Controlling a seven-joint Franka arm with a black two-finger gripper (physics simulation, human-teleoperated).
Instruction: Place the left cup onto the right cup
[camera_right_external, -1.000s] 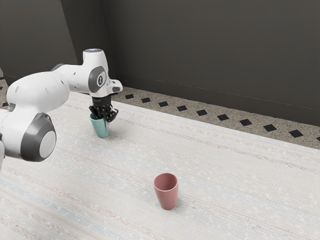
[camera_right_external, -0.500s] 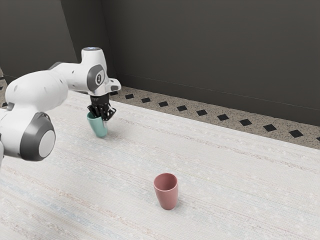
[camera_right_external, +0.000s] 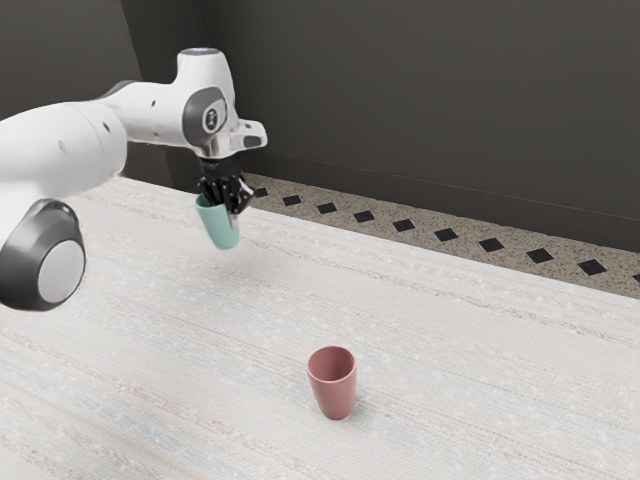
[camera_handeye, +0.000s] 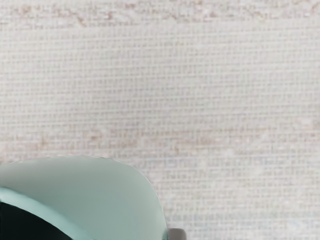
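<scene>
Fingers (camera_right_external: 214, 191) clamped on teal cup (camera_right_external: 220, 226) rim; cup airborne, tilted. Pink cup (camera_right_external: 332, 381) well apart, twd exterior view's right, lower.

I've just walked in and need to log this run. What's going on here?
The Franka arm has its jaws shut on the rim of the teal cup and holds it tilted above the table. The pink cup stands upright on the table, apart from it, nearer the camera and toward the exterior view's right. The teal cup is not yet on the pink one.
</scene>
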